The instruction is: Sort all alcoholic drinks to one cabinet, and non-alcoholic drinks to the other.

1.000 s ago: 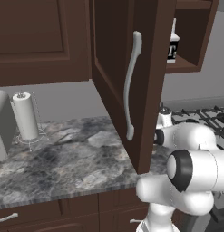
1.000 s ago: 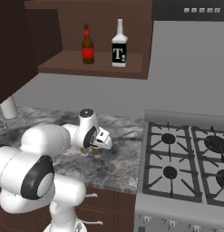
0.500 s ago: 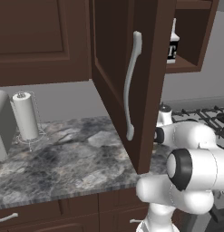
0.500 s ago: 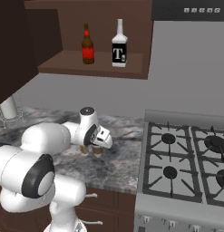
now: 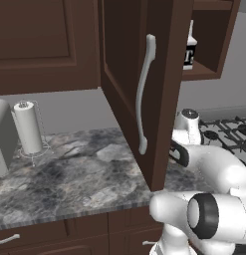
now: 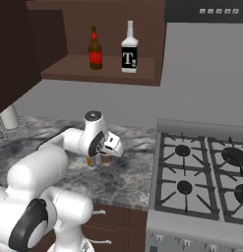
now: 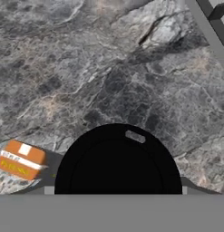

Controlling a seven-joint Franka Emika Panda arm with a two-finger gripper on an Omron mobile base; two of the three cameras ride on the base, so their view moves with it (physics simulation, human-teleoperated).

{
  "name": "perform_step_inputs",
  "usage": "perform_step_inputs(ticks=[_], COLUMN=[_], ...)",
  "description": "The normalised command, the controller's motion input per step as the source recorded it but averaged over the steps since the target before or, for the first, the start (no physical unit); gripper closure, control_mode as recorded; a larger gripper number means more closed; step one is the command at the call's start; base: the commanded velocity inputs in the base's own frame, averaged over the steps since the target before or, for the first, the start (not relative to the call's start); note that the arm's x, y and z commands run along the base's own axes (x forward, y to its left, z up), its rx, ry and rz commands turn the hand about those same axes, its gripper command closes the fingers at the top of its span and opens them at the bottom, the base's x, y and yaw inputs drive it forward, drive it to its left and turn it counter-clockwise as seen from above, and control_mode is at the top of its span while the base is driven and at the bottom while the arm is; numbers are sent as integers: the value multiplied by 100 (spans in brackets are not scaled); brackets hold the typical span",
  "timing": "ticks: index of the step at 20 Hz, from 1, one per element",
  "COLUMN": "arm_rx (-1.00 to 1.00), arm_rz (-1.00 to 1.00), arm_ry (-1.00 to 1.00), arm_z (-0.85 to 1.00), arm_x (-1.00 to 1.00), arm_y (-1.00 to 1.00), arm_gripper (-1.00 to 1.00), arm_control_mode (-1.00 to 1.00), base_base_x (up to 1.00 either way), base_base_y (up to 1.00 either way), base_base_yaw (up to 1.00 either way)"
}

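Observation:
The tan coffee cup (image 6: 106,161) is held just above the granite counter, and its dark lid (image 7: 118,161) looms large in the hand view. My gripper (image 6: 105,157) reaches down over it, with the jaws pressed against both sides of the lid (image 7: 116,190), shut on the cup. The yellow-orange box (image 7: 20,163) stands close beside the cup (image 6: 89,161). A brown bottle with a red label (image 6: 95,48) and a white bottle with a "T" label (image 6: 129,48) stand on the shelf of the open cabinet (image 6: 108,75). The white bottle (image 5: 189,49) peeks from behind the swung-out cabinet door (image 5: 129,74) with its silver handle (image 5: 144,94).
A gas stove (image 6: 201,172) adjoins the counter on the right. A paper towel roll (image 5: 29,128) and a toaster (image 5: 1,147) sit at the counter's far left. The open door (image 5: 159,149) hangs over the counter close to my arm.
My hand stayed still a second ago and has edged slightly up just now. The cup rose with it; nothing else moved.

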Motion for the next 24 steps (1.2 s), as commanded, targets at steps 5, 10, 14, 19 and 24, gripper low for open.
perform_step_inputs(ticks=[5, 10, 14, 19, 24], arm_rx=[0, 0, 0, 0, 0], arm_rz=[3, 4, 3, 1, 0], arm_ry=[-4, 0, 0, 2, 3], arm_z=[55, 57, 59, 57, 44], arm_x=[-22, -18, -23, -33, -38], arm_y=[-6, -1, 0, 0, 0], arm_gripper=[100, 100, 100, 100, 100], arm_control_mode=[-100, -100, -100, -100, -100], base_base_x=[0, 0, 0, 0, 0], base_base_y=[0, 0, 0, 0, 0], base_base_yaw=[0, 0, 0, 0, 0])
